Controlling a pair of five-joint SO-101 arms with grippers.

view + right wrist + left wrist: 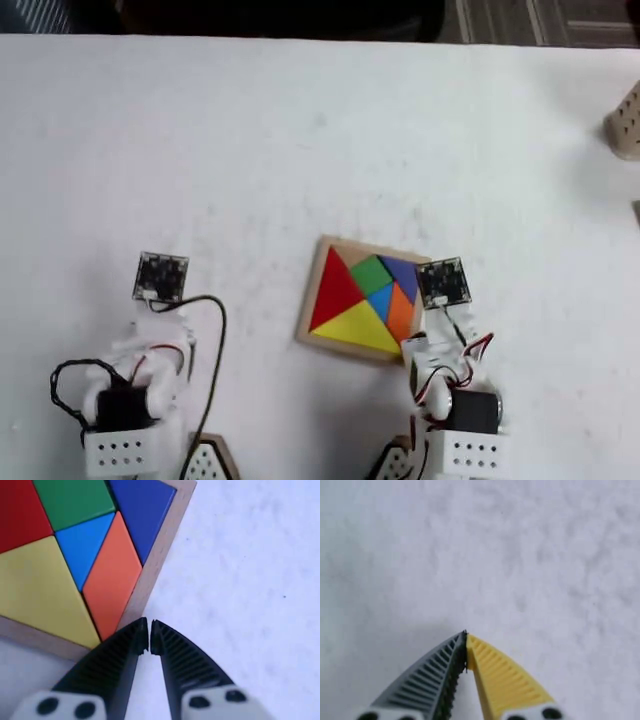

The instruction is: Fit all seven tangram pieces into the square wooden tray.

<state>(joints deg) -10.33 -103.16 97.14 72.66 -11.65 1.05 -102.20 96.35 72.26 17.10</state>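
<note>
The square wooden tray (318,283) lies on the white table, just left of the right arm. It holds tangram pieces laid flat: a red triangle (335,285), a yellow triangle (358,325), a green piece (371,272), a light blue triangle (381,300), an orange piece (401,312) and a dark blue piece (402,273). In the right wrist view my right gripper (149,625) is shut and empty, its tips at the tray's wooden rim (159,567) beside the orange piece (112,577). My left gripper (466,639) is shut over bare table, holding nothing.
A pale perforated object (626,122) stands at the table's far right edge. Wooden mounts (208,460) sit at the front between the arm bases. A black cable (215,345) loops beside the left arm.
</note>
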